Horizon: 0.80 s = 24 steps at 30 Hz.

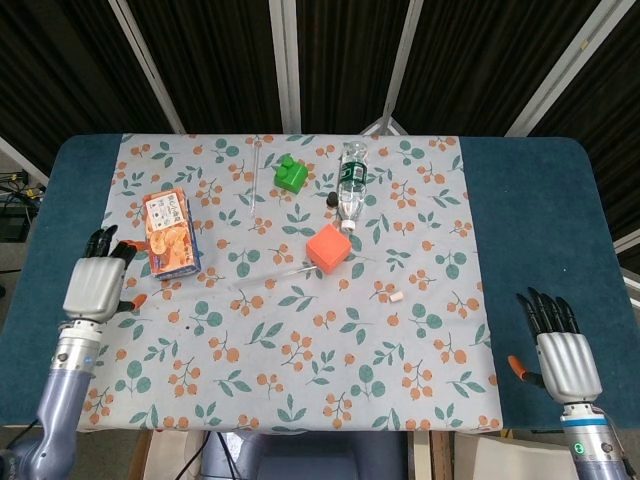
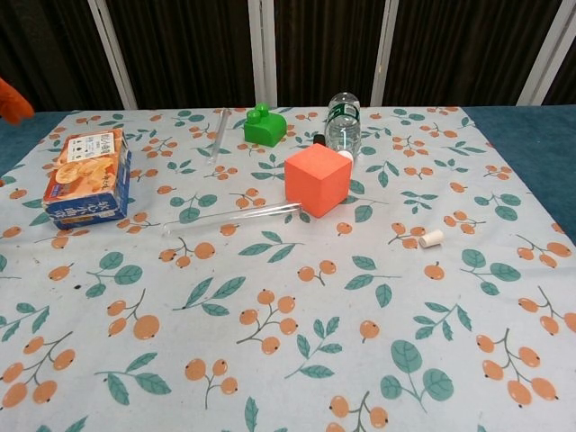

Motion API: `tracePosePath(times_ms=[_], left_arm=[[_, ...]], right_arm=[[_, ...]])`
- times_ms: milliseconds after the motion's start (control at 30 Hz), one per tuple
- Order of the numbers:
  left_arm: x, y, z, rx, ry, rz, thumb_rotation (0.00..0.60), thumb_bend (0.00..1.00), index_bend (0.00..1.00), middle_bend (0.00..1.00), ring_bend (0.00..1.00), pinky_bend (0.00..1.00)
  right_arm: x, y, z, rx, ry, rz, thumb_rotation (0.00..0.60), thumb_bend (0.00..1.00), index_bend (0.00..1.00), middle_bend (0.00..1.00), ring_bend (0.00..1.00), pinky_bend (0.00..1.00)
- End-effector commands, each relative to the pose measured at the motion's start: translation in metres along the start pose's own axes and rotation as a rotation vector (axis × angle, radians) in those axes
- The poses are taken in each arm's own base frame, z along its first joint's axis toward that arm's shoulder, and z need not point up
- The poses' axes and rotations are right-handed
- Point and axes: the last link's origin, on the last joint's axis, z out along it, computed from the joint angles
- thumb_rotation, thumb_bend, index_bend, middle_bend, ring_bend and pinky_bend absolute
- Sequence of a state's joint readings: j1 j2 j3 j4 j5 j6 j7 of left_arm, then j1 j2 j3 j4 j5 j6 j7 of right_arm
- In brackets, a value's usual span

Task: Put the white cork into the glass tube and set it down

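Robot test stand: cloth-covered table (image 1: 530,200); black curtain backdrop (image 1: 220,60) on metal struts (image 1: 285,60)

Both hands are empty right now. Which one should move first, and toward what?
Probably the left hand toward the glass tube lying flat beside the orange cube. That hand is already over the cloth by the cracker box, holding nothing. The right hand is at the near table edge, far from the white cork.
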<state>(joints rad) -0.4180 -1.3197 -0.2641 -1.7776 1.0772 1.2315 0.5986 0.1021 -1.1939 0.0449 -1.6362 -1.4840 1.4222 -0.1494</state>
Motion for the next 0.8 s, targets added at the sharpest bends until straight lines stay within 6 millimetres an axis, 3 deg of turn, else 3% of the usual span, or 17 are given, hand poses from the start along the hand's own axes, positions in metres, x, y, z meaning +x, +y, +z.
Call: tracePosePath(times_ms=[33,367,800], left_arm=[[-0.005,0.032,0.024,-0.01,-0.017,-0.014,0.6,0.25,0.31,0.28,0.02,0.0],[-0.017,0.096,0.051,-0.018,-0.063,-0.011,0.6,0.26,0.35,0.3,0.02,0.0],[-0.053,0.155,0.063,0.018,-0.137,0.012,0.6,0.35,0.35,0.39,0.05,0.0]], right_arm=[[0.001,0.002,-0.001,-0.005,-0.001,0.001,0.6,0.28,0.0,0.0,0.0,0.0],[0.003,0.005,-0.002,-0.012,-0.002,0.005,0.6,0.28,0.0,0.0,0.0,0.0],[0.002,0.002,-0.002,0.0,-0.012,0.016,0.6,0.28,0.0,0.0,0.0,0.0]])
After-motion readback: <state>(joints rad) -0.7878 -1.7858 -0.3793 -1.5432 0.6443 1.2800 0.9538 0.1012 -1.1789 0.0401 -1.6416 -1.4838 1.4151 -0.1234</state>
